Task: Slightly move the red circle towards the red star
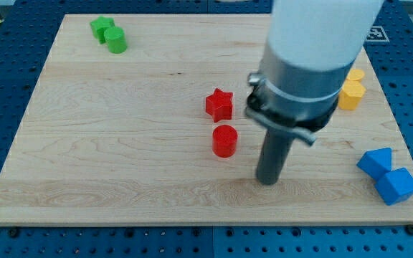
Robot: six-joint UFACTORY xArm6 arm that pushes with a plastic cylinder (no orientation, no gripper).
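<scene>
The red circle (224, 140) is a short cylinder near the middle of the wooden board (120, 143). The red star (219, 104) lies just above it in the view, a small gap between them. My tip (267, 180) rests on the board to the right of and slightly below the red circle, about a block's width away, not touching it. The arm's grey and white body fills the view's upper right above the rod.
Two green blocks (108, 34) sit at the view's top left. Two yellow blocks (350, 91) lie at the right, partly hidden behind the arm. Two blue blocks (387, 175) sit at the bottom right corner near the board's edge.
</scene>
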